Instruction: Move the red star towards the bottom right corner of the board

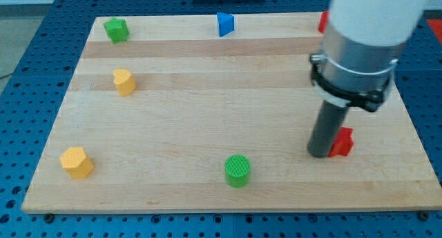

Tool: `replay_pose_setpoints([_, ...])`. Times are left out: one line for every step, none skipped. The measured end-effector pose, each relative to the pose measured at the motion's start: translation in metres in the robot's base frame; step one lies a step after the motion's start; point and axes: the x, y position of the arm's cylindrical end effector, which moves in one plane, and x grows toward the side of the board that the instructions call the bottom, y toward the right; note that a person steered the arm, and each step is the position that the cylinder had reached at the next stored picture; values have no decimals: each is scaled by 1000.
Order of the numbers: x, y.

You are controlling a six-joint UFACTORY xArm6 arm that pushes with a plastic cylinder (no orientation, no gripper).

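Note:
The red star (342, 143) lies on the wooden board (207, 114) at the view's right, below the middle. My tip (320, 154) rests on the board right against the star's left side, partly hiding it. The arm's grey and white body (359, 52) rises above it.
A green cylinder (237, 170) sits near the bottom edge. An orange block (76, 162) is at the bottom left, a yellow block (124, 81) at the left, a green star (117, 30) at the top left, a blue triangle (225, 23) at the top middle. A red block (322, 21) peeks out beside the arm at the top right.

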Motion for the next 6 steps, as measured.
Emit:
replay_pose_setpoints([-7,-34])
replay_pose_setpoints([-46,-45])
replay_pose_setpoints([-56,2])
replay_pose_setpoints([-37,41])
replay_pose_setpoints([-15,50])
replay_pose_setpoints([-13,47])
